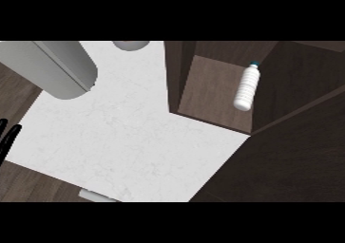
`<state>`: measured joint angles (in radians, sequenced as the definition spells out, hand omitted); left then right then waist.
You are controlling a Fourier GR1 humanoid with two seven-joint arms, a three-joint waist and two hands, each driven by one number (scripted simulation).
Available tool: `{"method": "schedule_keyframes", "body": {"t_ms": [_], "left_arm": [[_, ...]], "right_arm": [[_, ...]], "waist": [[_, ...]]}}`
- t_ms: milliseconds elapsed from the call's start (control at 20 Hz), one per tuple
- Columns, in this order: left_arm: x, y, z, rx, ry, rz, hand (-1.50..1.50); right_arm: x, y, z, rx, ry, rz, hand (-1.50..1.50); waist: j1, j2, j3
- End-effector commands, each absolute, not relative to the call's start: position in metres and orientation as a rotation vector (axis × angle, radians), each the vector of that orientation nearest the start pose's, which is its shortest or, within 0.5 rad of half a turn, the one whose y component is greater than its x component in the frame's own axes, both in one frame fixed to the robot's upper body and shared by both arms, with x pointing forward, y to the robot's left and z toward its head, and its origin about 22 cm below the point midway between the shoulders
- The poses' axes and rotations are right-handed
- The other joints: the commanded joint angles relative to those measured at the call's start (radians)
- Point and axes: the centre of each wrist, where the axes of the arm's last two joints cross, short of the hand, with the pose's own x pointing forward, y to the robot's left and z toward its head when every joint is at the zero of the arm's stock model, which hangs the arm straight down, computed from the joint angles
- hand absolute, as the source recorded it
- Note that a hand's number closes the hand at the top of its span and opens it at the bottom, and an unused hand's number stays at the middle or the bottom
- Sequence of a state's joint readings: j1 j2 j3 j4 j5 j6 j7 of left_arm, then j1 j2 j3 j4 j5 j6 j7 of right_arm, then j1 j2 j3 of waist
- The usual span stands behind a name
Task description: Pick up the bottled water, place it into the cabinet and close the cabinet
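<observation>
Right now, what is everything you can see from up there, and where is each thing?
Bottled water: one, white with a blue-green cap, inside the open cabinet, upper right.
Cabinet: one, dark brown wood, right side, its door swung open toward the lower right.
Counter: one, white marbled top, centre, with dark wood around it.
Grey round object: one, at the top edge, only partly in view; I cannot tell what it is.
Small pale object: one, at the bottom edge, mostly cut off.
Grey forearm: one, upper left.
Left hand: one, black, fingers straight, at the left edge, resting.
</observation>
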<state>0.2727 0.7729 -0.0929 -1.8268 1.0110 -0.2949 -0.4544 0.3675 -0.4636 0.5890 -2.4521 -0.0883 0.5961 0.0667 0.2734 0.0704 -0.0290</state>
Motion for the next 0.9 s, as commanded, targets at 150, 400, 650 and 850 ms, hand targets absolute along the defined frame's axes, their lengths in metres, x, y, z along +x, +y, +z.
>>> {"method": "schedule_keyframes", "body": {"t_ms": [150,400,650,850], "left_arm": [[0.184,0.354,0.079,-0.598,-1.893,0.028,-1.50],[0.183,0.356,0.076,-0.602,-1.870,0.035,-1.50],[0.186,0.358,0.077,-0.592,-1.875,0.031,-1.50],[0.186,0.362,0.077,-0.595,-1.866,0.017,-1.50]], "right_arm": [[0.102,-0.172,0.124,0.925,-1.587,0.934,1.50],[0.122,-0.176,0.133,0.764,-1.641,1.008,1.50],[0.149,-0.171,0.135,0.628,-1.606,1.076,1.50],[0.174,-0.162,0.131,0.572,-1.567,1.068,1.50]], "waist": [[0.003,0.013,0.005],[0.008,0.002,0.004],[-0.002,-0.004,0.006],[0.004,-0.006,0.007]]}}
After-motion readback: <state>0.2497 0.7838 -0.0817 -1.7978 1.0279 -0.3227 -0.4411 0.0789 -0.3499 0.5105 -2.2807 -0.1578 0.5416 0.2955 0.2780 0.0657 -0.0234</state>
